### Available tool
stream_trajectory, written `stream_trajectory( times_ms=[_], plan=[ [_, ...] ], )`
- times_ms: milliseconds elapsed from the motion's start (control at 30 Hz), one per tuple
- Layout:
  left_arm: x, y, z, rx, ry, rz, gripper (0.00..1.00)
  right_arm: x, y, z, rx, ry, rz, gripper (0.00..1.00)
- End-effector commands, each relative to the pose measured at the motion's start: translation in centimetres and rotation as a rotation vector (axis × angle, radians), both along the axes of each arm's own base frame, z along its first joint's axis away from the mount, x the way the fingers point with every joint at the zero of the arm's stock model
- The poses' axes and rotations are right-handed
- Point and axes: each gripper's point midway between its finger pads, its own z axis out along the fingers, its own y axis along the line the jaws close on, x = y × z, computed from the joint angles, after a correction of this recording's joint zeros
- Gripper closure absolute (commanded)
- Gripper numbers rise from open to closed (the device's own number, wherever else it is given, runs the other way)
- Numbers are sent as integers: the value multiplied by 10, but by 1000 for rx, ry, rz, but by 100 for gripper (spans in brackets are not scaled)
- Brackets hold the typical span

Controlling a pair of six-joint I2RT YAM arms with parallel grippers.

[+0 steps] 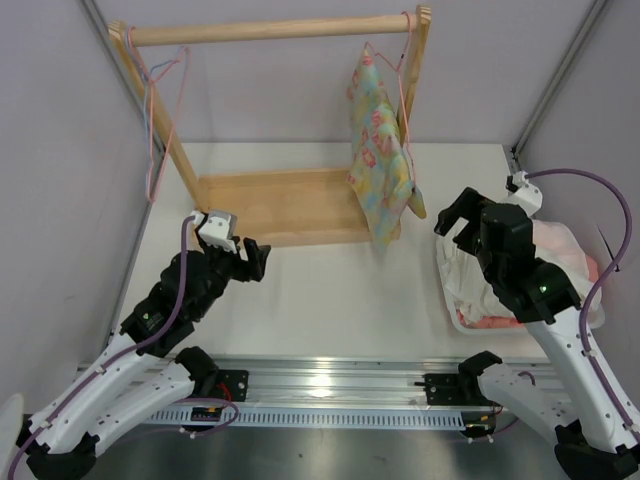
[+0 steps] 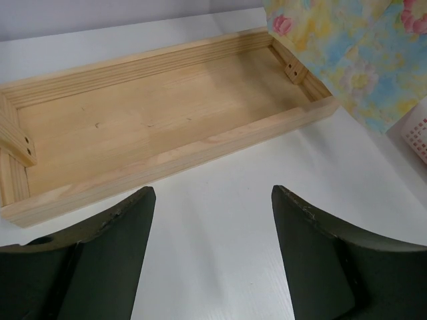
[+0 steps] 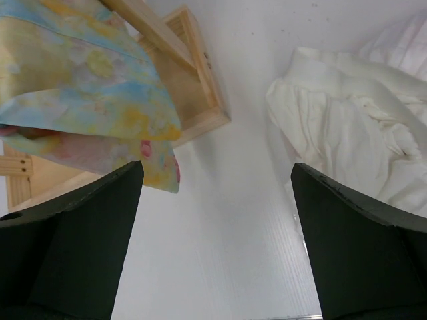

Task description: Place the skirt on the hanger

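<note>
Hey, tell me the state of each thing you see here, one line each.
skirt, crumpled in a heap, not on any hanger
hanger, hanging empty at the left end of the rail
floral garment, hanging at the rail's right end
left tool, open, empty
right tool, open, empty

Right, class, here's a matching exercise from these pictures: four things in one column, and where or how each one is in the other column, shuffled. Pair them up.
Things:
1. skirt
2. hanger
3. floral garment
4. left arm's fingers

Places or states:
A. hanging at the right end of the rail
B. open above the table
C. crumpled in the basket on the right
D. hanging at the left end of the rail

Pairs: 1-C, 2-D, 3-A, 4-B.
</note>
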Motion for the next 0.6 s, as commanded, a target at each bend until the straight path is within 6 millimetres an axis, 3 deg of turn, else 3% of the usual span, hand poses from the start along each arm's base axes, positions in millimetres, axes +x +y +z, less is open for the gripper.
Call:
stream_trajectory(
  times_ms=[0, 100, 233, 433, 567],
  plan=[
    [0, -5, 11, -27, -30, -24, 23, -7, -20, 14, -33, -18, -80, 0],
    [-1, -6, 10, -25, -26, -32, 23, -7, -34, -1, -112, 48, -132, 1],
    [-1, -7, 11, -28, -26, -39, 23, 1, -39, -38, -128, 164, -139, 1],
    [-2, -9, 9, -25, -11, -45, 22, 26, -62, -97, -68, 314, -139, 2],
    [-3, -11, 8, -25, -5, -56, 22, 41, -66, -116, -68, 372, -120, 4]
  ],
)
